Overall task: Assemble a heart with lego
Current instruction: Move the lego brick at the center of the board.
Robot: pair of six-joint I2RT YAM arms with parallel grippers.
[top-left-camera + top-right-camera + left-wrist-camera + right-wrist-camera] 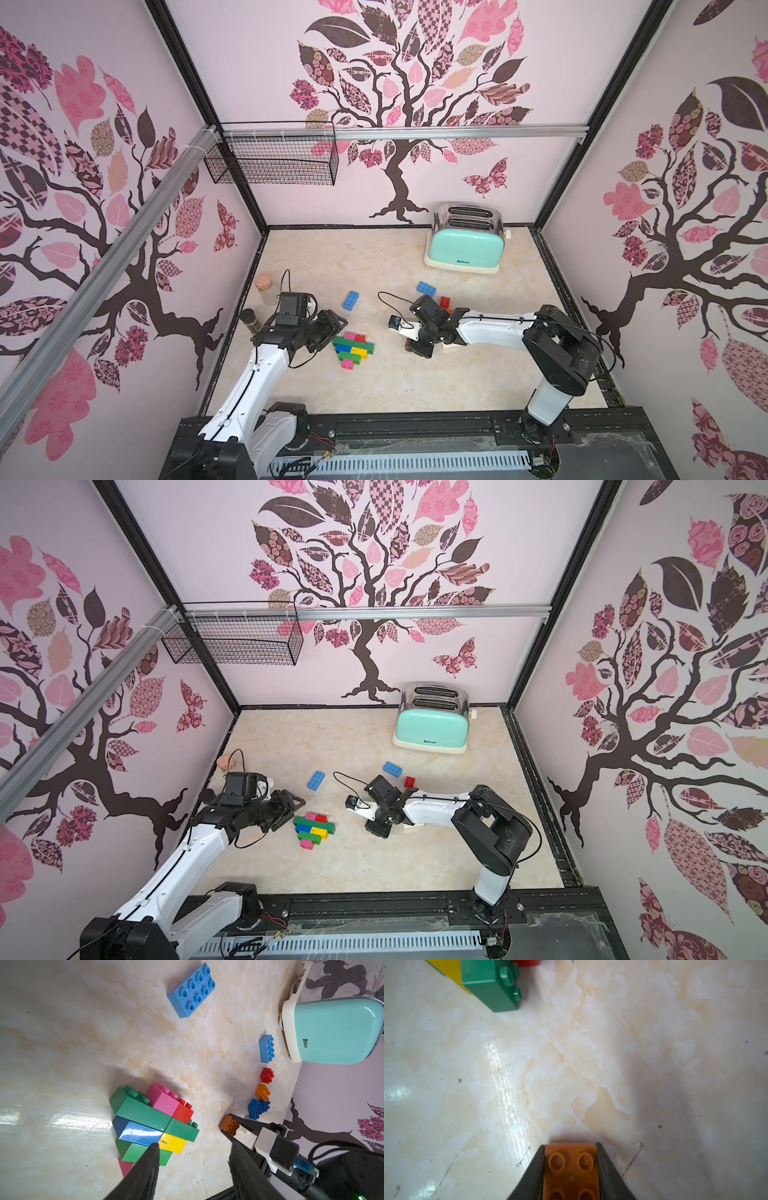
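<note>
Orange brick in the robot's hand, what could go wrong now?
1. The right hand pinches the orange brick just at its tips, so it might twist or slip when pushed on.
2. The heart lies loose on the table and the open left hand isn't gripping it, so a push could slide it away.

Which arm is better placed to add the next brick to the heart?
Right. The right fingers are shut on an orange brick close beside the heart. The left fingers stand open and empty at its other side.
</note>
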